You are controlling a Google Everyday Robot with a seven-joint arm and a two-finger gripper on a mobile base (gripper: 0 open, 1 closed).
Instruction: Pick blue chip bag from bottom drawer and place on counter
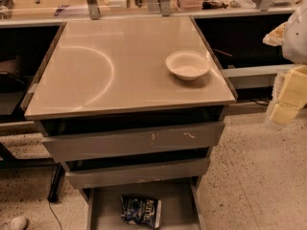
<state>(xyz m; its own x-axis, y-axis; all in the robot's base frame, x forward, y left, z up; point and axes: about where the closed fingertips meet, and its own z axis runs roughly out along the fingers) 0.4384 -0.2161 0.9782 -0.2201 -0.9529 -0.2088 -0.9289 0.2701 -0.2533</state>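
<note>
In the camera view, the blue chip bag point(140, 211) lay flat on the floor of the bottom drawer point(103, 207). The drawer stood pulled out beneath two upper drawer fronts point(132, 142), probably so the bag could be reached from above. White lettering showed on the bag but could not be read. The table point(96, 71) carried a white bowl point(187, 64) near its right edge. The end effector point(286, 102) hung off to the right, beside the table and well apart from the bag. Its fingers were apart.
</note>
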